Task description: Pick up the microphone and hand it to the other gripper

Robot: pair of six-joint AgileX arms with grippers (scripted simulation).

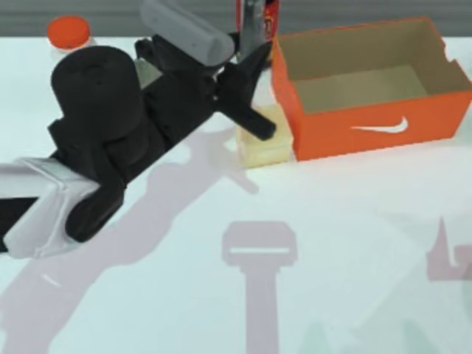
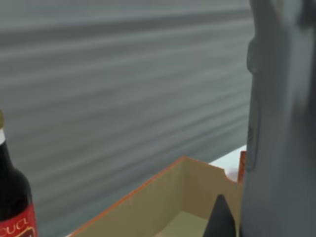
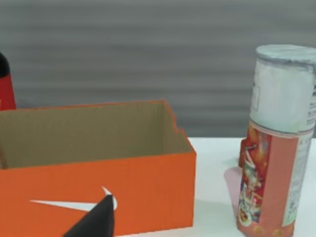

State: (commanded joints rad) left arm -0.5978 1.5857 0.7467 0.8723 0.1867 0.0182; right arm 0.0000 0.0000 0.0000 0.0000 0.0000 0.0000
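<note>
My left arm reaches across the back of the table, raised well above it, and its gripper (image 1: 251, 92) sits beside the orange box. In the left wrist view a broad grey upright shaft, the microphone (image 2: 281, 128), fills one side of the picture. It presses against my one visible fingertip (image 2: 219, 217), and the gripper looks shut on it. From above I can pick the microphone out from the black claw. The other gripper, my right one (image 3: 106, 219), is outside the top view and faces the box's front from a distance.
An open orange shoe box (image 1: 369, 125) stands at the back right. A dark bottle with a red label (image 2: 15, 207) is behind its left end. A pale yellow block (image 1: 264, 144) lies under the left claw. An orange-lidded jar (image 1: 68, 31) is back left. A tall can (image 3: 279, 143) stands beside the box.
</note>
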